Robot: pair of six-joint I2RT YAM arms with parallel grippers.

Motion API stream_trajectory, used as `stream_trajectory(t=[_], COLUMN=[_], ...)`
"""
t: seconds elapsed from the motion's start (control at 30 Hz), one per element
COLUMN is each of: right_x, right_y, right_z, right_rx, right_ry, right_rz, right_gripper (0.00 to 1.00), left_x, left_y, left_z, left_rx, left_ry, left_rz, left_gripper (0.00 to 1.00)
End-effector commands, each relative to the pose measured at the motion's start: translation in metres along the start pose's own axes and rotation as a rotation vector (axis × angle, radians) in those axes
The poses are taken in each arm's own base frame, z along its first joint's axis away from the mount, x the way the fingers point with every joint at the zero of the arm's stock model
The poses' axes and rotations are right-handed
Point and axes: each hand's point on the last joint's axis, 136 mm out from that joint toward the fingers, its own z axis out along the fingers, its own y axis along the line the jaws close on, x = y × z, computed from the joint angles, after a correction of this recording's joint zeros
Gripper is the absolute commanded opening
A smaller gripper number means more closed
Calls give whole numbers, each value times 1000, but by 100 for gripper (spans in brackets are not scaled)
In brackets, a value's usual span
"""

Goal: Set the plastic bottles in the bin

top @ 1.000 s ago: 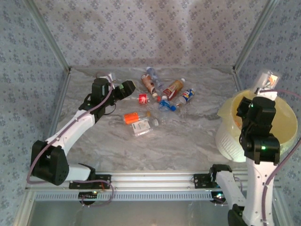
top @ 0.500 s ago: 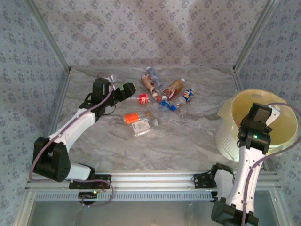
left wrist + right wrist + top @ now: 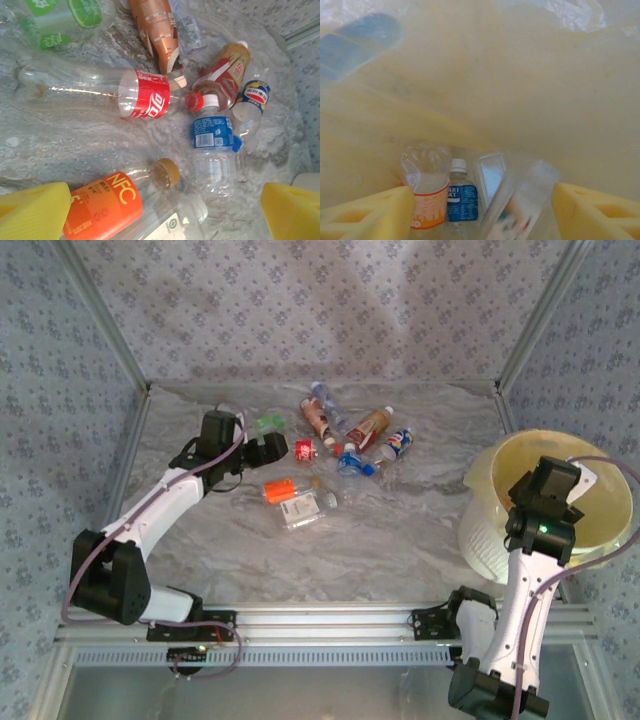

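Several plastic bottles lie on the marble table: a red-labelled one (image 3: 145, 94), an orange NFC one (image 3: 102, 207), a blue-labelled one (image 3: 214, 134), a brown one (image 3: 156, 25) and a green-labelled one (image 3: 268, 423). My left gripper (image 3: 162, 215) hovers open above the NFC bottle, its yellow pads (image 3: 32, 207) wide apart; from above it (image 3: 275, 447) sits beside the red-labelled bottle (image 3: 305, 448). My right gripper (image 3: 481, 212) is open inside the pale-yellow bin (image 3: 485, 530). Below it lie an orange-labelled crushed bottle (image 3: 425, 192), a blue-labelled one (image 3: 461, 199) and a blurred one (image 3: 520, 210).
A white-labelled bottle (image 3: 308, 506) lies just nearer than the NFC one (image 3: 279, 489). The bin's yellowish liner (image 3: 520, 75) surrounds the right gripper. Metal frame posts and patterned walls close in the table, with an aluminium rail (image 3: 330, 618) along the near edge.
The right arm swung down from upright, carrying a bottle, until its gripper sat in the bin. The left gripper shifted slightly nearer, uncovering the green-labelled bottle.
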Motion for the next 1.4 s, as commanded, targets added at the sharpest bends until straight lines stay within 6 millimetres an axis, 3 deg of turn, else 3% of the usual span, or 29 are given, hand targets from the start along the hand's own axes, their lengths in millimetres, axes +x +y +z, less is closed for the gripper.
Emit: stream_trajectory(t=[0.0,0.23,0.3,0.37,0.6,0.67,0.87,1.17,1.27,1.37], right_x=[-18,-41,-41,-52,-68,-59,-53,-41,-39,-37], right_y=[8,27,34,43,98,116,159,171,174,177], right_z=[-21,-56,-61,-77,-133,-140,-177,-181,-181,-180], right_rx=[-68,-183,-215,-282,-690,-806,-1108,-1140,-1142,-1140], right_ry=[-49,-123,-123,-155,-272,-264,-269,-282,-284,-281], right_rz=[14,6,3,13,21,7,-67,-142,-155,-166], right_gripper=[78,85,92,100,100,100,100,100,100,100], left_x=[9,39,50,68,141,157,155,159,165,176], left_y=[-3,-20,-24,-32,-24,-18,5,31,27,7], left_z=[-4,7,8,8,3,1,21,43,43,37], left_rx=[-64,-118,-119,-110,-90,-106,-250,-460,-428,-324], left_ry=[32,145,195,250,473,539,534,549,569,603], left_rz=[152,440,510,596,741,756,781,923,918,913], left_gripper=[98,98,98,98,98,98,98,98,98,98])
